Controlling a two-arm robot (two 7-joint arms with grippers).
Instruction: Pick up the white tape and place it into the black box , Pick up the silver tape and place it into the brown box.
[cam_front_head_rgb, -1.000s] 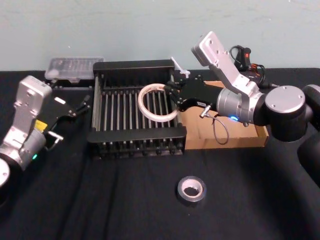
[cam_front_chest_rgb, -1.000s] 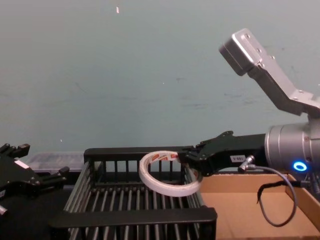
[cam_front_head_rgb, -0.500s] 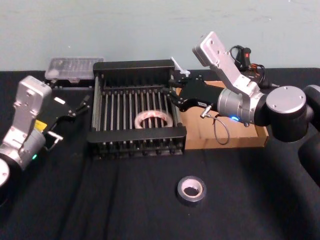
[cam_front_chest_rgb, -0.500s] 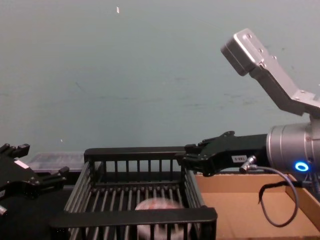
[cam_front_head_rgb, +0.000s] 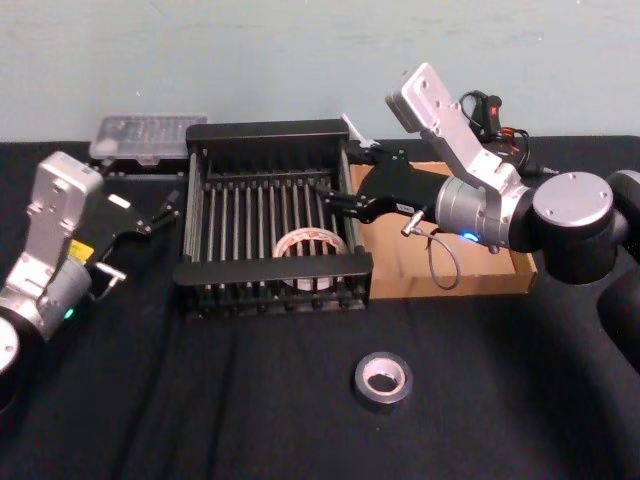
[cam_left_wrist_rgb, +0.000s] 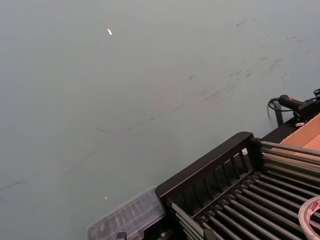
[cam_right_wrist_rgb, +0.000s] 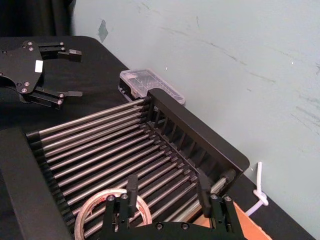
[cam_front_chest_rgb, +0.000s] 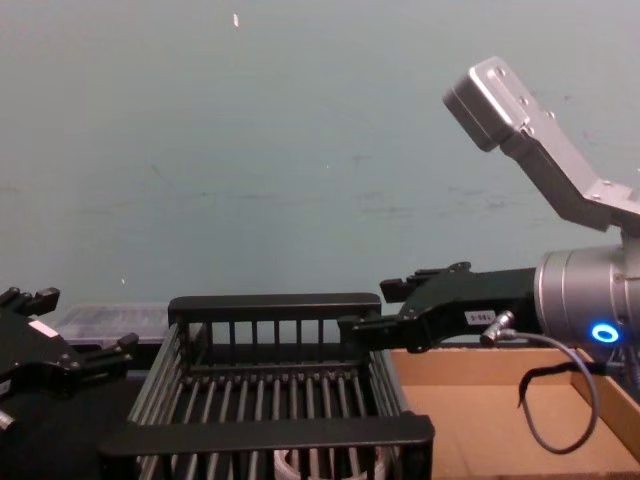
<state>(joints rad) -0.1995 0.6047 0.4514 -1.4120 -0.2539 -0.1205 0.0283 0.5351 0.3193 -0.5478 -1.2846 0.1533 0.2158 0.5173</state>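
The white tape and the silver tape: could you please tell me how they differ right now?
The white tape is a thin, wide ring lying on the slatted floor of the black box; the silver tape is a thicker, smaller roll on the black table in front of the box. The white tape has red print on its core; the silver tape's core looks plain. Both lie flat, ungripped.

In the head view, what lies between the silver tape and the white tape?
The black box's front rim stands between them; the white tape lies behind it on the slatted floor, and bare black tabletop runs from the rim to the silver tape.
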